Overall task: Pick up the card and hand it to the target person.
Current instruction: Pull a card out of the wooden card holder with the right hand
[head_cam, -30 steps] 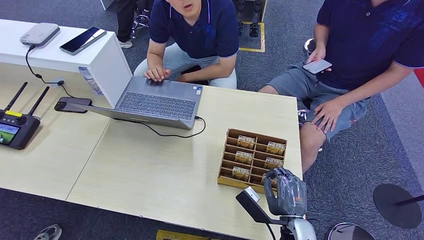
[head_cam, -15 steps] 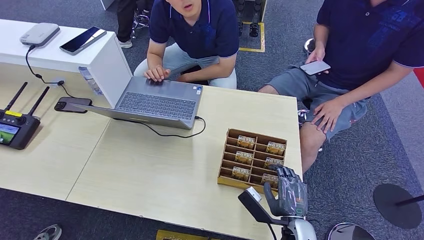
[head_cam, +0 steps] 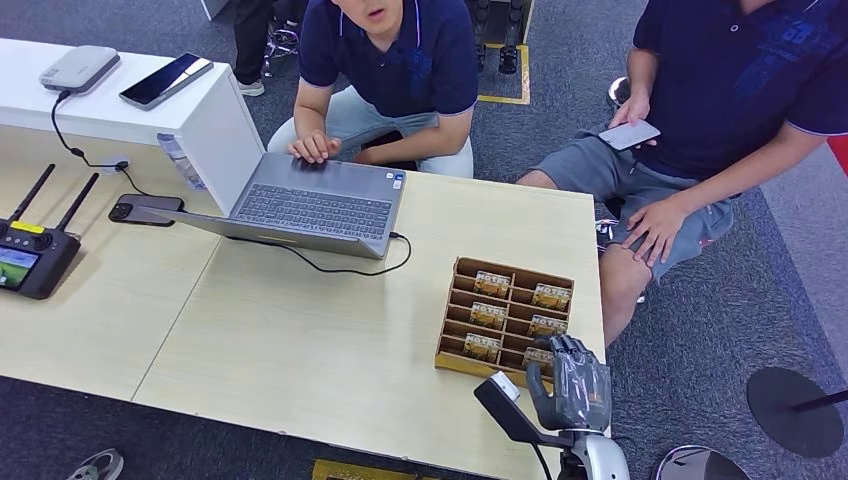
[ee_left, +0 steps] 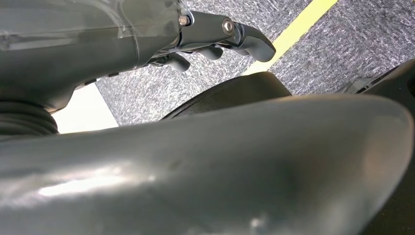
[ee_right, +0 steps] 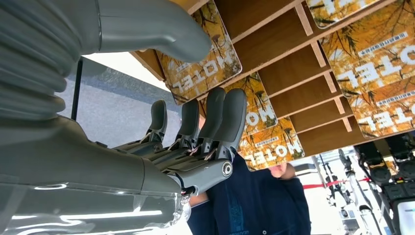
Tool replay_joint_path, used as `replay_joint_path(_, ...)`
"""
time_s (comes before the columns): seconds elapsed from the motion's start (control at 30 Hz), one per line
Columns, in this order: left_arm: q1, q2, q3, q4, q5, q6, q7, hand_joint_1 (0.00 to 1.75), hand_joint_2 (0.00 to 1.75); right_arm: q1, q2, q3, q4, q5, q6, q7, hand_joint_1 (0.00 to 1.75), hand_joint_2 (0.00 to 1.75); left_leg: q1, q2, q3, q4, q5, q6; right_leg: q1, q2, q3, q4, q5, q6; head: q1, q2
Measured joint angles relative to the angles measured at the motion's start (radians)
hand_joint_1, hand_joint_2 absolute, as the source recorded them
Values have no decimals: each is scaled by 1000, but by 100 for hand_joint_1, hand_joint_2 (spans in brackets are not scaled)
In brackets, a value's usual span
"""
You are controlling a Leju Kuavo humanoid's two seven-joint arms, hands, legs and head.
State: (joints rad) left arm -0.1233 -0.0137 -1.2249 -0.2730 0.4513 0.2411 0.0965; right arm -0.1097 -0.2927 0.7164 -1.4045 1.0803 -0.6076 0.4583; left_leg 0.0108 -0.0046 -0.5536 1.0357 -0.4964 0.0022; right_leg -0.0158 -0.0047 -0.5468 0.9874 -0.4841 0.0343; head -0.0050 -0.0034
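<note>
A wooden box with compartments stands near the table's right edge and holds several yellow hotel cards. My right hand hovers over the box's near right corner, partly covering the card there. In the right wrist view, this hand has bent fingers and the thumb held apart, just short of the cards, with nothing in it. My left hand hangs by my body, its fingers loosely bent and holding nothing. One person sits at the right with a phone. Another person sits behind the laptop.
An open laptop with its cable lies mid-table. A phone and a black remote controller lie at the left. A white counter carries a device and a second phone. The table's right edge runs just beside the box.
My right hand has shifted only slightly at the box's near right corner. The people and the cards stay as they were.
</note>
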Motion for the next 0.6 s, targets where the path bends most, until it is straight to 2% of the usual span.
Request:
replay_joint_path(0.4,0,0,0,0,0,-3,2,0,0,-3,2,0,32,3,4,-1,99,175,0,0,0,0,0,0,0,0,0,0,0,0,0,0)
replay_joint_path(0.6,0,0,0,0,0,-3,2,0,0,-4,4,0,47,16,11,9,119,175,0,0,0,0,0,0,0,0,0,0,0,0,0,0)
